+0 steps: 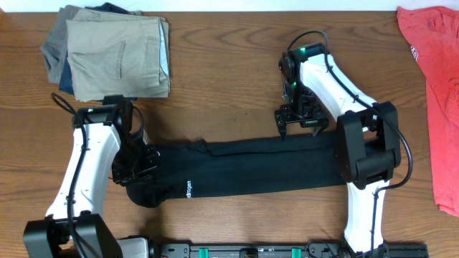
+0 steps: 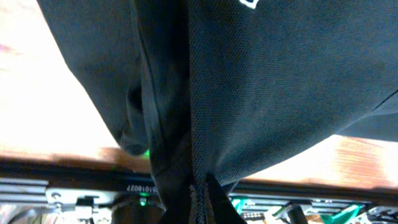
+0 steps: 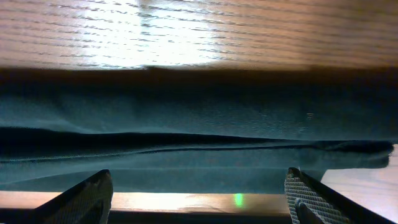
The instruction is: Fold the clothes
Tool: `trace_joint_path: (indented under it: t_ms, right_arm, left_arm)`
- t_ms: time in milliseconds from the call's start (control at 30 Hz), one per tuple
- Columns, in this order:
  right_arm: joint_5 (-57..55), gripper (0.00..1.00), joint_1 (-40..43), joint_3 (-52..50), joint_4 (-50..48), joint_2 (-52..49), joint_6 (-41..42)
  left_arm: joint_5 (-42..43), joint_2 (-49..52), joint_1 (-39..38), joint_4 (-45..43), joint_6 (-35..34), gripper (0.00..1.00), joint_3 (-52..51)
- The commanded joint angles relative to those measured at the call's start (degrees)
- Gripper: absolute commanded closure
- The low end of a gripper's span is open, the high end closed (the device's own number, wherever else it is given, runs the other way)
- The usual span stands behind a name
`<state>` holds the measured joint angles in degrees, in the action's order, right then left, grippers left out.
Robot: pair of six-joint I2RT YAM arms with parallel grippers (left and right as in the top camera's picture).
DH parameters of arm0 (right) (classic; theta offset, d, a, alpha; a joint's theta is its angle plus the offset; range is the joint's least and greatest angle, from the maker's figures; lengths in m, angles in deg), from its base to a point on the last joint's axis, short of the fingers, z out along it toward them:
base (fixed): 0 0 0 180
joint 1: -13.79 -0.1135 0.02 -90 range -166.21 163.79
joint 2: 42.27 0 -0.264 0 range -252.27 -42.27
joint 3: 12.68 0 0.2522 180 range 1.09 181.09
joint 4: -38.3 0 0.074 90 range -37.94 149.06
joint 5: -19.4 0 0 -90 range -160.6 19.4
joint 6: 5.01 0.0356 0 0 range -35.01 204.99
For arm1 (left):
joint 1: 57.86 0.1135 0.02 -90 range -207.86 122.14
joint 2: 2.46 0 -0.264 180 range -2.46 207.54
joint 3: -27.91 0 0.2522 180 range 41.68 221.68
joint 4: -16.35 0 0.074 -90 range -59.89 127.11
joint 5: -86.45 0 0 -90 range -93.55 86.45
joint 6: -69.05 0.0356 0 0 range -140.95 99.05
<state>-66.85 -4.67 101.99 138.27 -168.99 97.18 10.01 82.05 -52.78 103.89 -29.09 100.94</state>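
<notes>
The black garment [image 1: 244, 168] lies in a long folded band across the front of the table, with tiny white print [image 1: 188, 190] near its left end. My left gripper [image 1: 136, 166] is shut on the garment's left end; in the left wrist view the black fabric [image 2: 261, 93] hangs bunched from the closed jaws [image 2: 200, 198]. My right gripper [image 1: 300, 123] is open at the garment's far edge, right of middle. In the right wrist view its fingers [image 3: 199, 193] stand wide apart and empty over the black fabric [image 3: 199, 124].
A stack of folded tan, grey and blue trousers [image 1: 115, 54] sits at the back left. A red-coral shirt [image 1: 437, 79] lies at the right edge. The wood table [image 1: 229, 72] shows behind the garment. A black rail [image 1: 287, 249] runs along the front edge.
</notes>
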Motion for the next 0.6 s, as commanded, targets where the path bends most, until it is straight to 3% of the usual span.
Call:
trace_joint_path:
  t_ms: [0, 267, 567]
  right_arm:
    - [1.27, 0.13, -1.36, -0.26, -0.17, -0.15, 0.17]
    - [1.25, 0.09, -2.89, -0.26, -0.74, -0.15, 0.17]
    - [1.27, 0.08, -2.99, -0.26, -0.57, -0.15, 0.17]
  left_arm:
    - [-0.07, -0.61, -0.35, 1.36, -1.57, 0.94, 0.13]
    - [0.31, -0.61, -5.18, 5.16, -1.9, 0.94, 0.15]
    - [0.35, -0.61, -11.39, 10.08, -6.67, 0.94, 0.74]
